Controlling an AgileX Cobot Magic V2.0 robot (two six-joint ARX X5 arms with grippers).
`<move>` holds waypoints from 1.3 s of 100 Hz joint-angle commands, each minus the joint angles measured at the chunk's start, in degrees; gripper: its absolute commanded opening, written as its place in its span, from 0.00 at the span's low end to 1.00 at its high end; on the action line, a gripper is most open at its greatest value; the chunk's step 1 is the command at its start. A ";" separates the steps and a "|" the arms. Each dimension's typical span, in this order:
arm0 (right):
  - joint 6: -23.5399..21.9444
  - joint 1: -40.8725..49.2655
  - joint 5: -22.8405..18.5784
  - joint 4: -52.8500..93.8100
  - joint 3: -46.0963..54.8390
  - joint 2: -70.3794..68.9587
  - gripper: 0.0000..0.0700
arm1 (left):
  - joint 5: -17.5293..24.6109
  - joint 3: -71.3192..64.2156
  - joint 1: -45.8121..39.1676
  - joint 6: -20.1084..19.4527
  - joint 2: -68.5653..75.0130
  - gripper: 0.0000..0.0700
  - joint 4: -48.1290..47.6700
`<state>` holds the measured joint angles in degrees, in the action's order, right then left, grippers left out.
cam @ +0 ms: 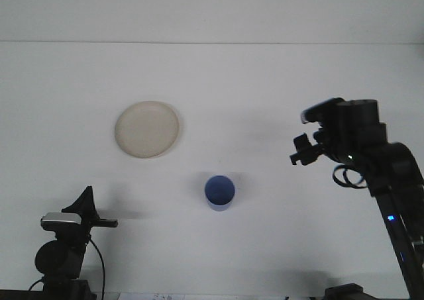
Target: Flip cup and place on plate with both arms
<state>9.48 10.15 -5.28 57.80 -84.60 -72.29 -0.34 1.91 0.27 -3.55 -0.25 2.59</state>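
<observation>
At the lower left your left gripper [99, 222] sits low, its fingers unreadable, with the plate [147, 129] beyond it, the upright, mouth-up cup [219, 192] just past the plate to the right, and the right gripper [303, 154], empty, well apart.

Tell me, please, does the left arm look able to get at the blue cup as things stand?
Probably yes: nothing lies between the left gripper and the blue cup, which stands alone, mouth up, on bare table.

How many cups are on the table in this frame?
1: a blue cup standing open end up on the white table, near the front centre, right of the plate. Nothing seems hidden.
</observation>
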 commanded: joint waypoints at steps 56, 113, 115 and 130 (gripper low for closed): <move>-7.98 -9.05 2.05 -21.33 42.97 47.39 0.00 | -0.15 7.13 0.07 8.11 -0.04 0.02 -2.29; -8.07 -9.03 2.32 -22.67 43.41 48.11 0.00 | 4.81 54.31 0.37 11.78 -45.00 0.02 -40.76; -8.07 -9.03 2.32 -22.67 43.41 48.11 0.00 | 5.84 56.22 0.46 10.80 -47.04 0.02 -42.14; -8.22 -9.03 2.32 -22.67 43.41 48.13 0.00 | 14.84 65.79 1.05 5.27 -58.88 0.02 -45.72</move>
<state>2.09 1.08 -2.96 35.73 -40.71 -23.77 11.40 64.60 1.15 5.54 -55.79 -43.29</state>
